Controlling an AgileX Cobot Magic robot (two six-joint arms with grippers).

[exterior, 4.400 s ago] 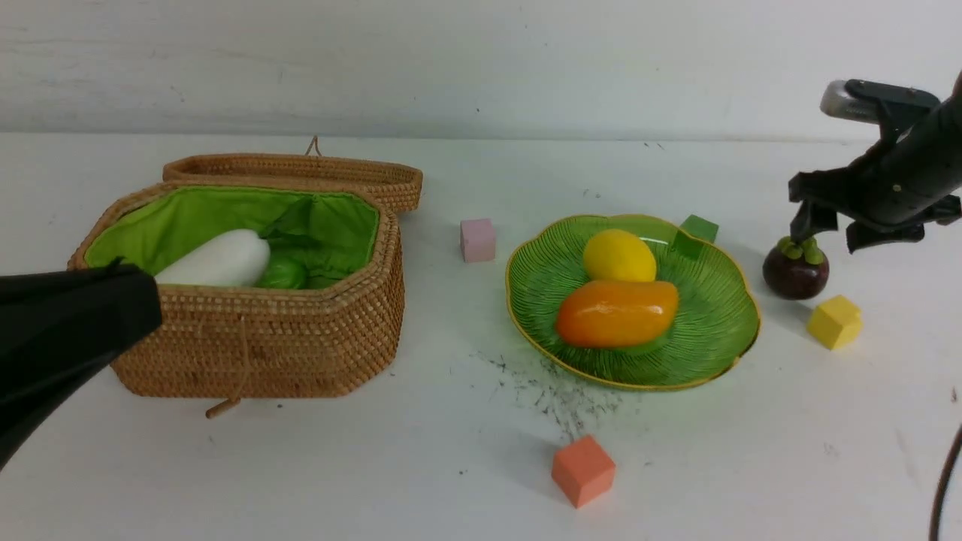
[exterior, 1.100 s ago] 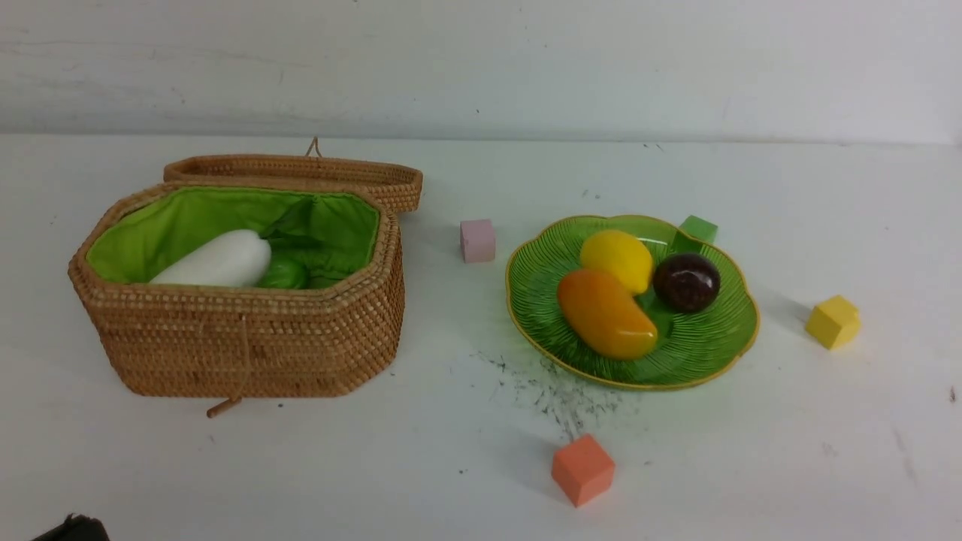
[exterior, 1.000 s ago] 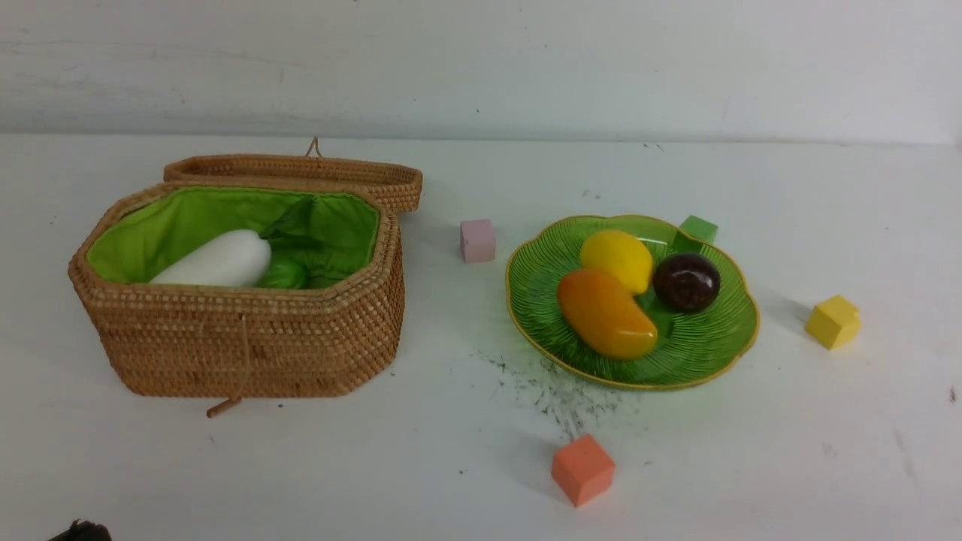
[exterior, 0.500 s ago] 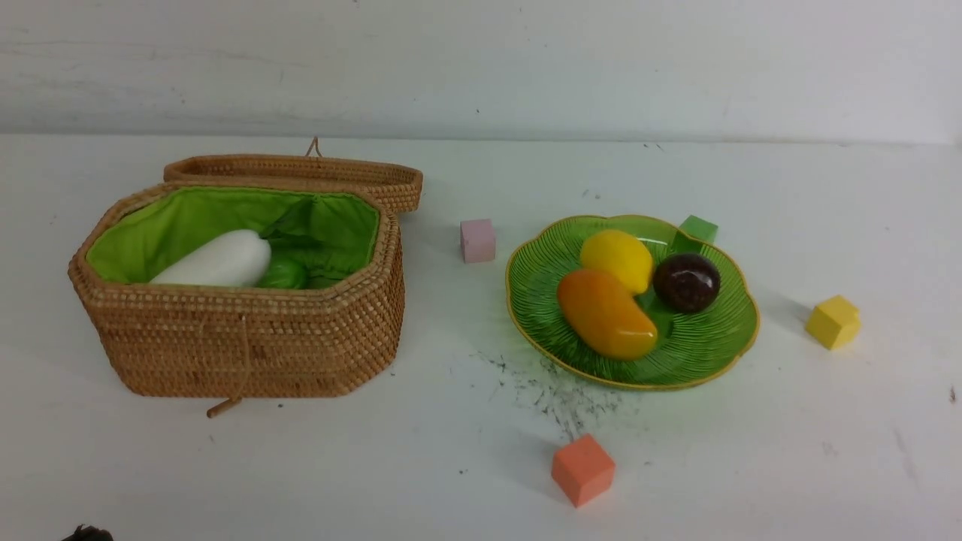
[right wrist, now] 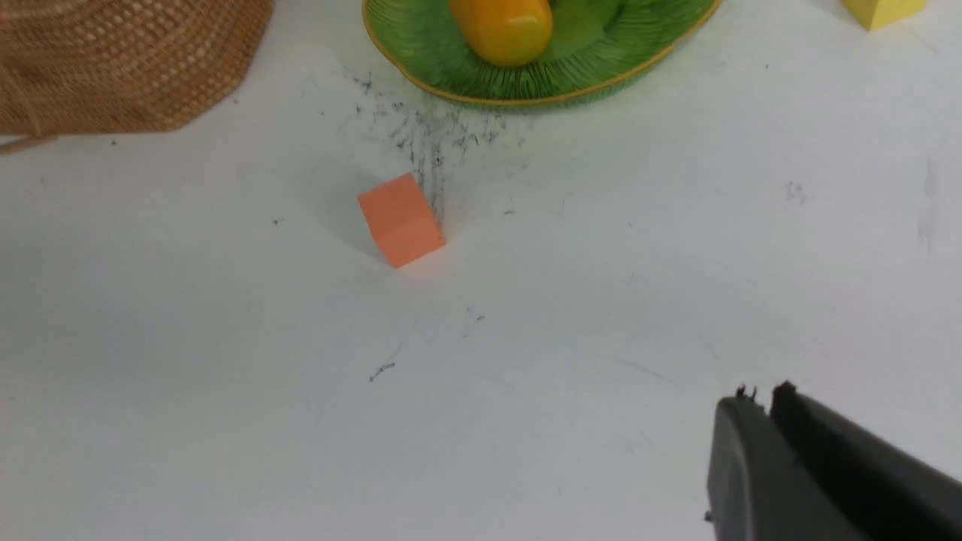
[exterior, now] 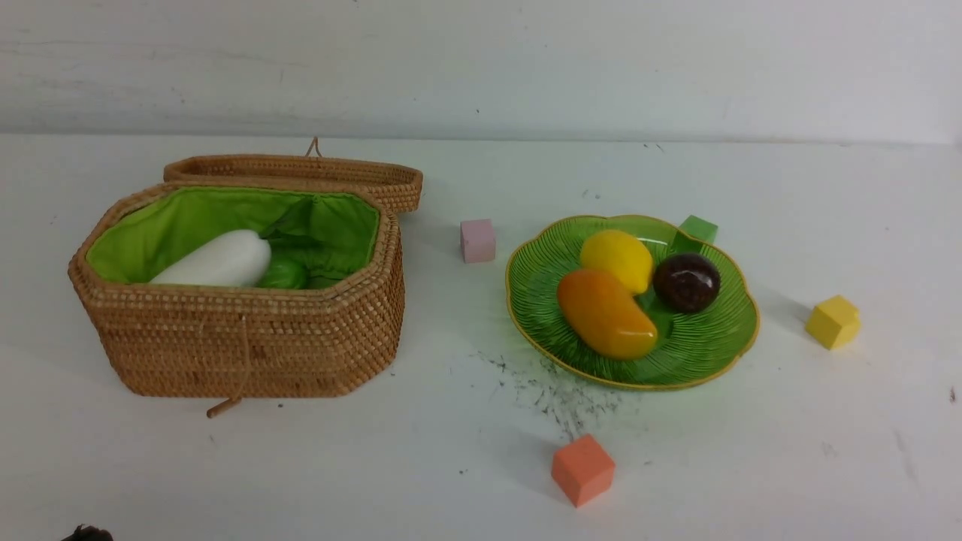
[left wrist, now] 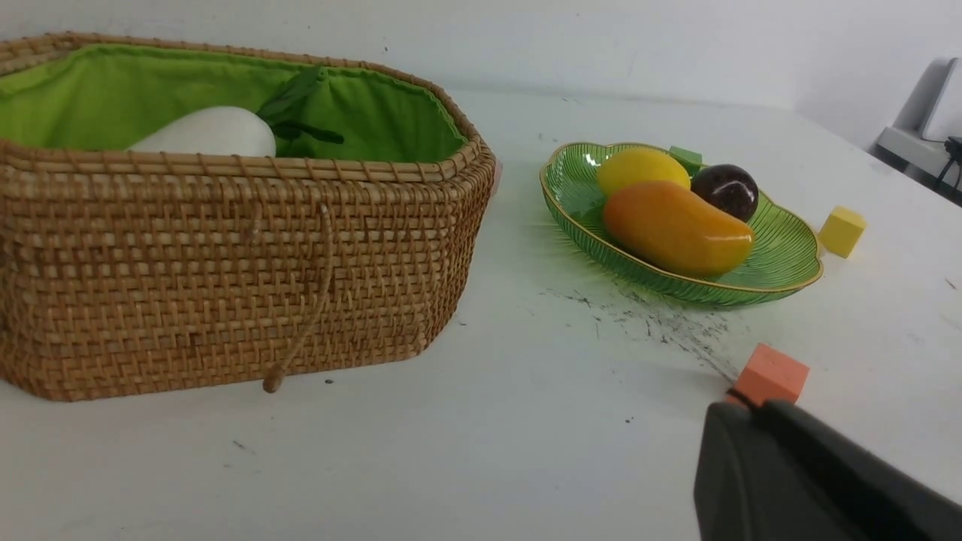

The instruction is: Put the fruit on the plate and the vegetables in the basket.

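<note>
Front view: glossy lemon (exterior: pixel 618 259), mango (exterior: pixel 606 313) and mangosteen (exterior: pixel 686 282) lie on the ribbed green glass plate (exterior: pixel 714 346); white radish (exterior: pixel 214 261) inside the woven wicker basket (exterior: pixel 248 338). Left wrist view: left hand (left wrist: pixel 759 409) low over the tabletop (left wrist: pixel 526 436), closed together, empty. Right wrist view: right hand (right wrist: pixel 763 398) closed together, empty.
</note>
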